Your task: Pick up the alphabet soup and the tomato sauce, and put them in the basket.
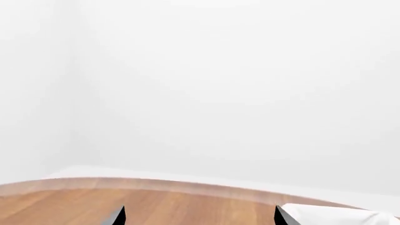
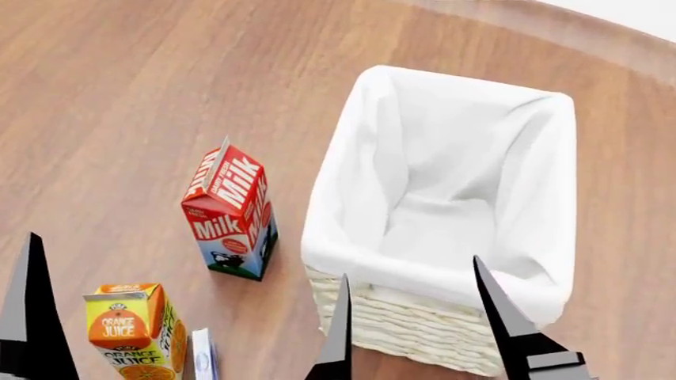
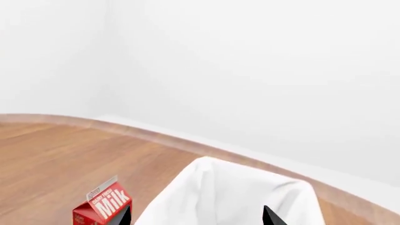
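Standing upright, basket (image 2: 449, 328) holding only its white lining, milk carton (image 2: 233, 210) beside

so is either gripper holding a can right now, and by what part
No. The right gripper is open and empty in front of the basket; the left gripper's fingertips are spread with nothing between them. No can is visible.

place: bare sim room, home-like | evid: wood surface (image 2: 127, 95), plain white walls (image 1: 237, 84) | groceries: milk carton (image 2: 230, 212) at 9 o'clock of basket (image 2: 423, 328), OJ carton (image 2: 132, 328)
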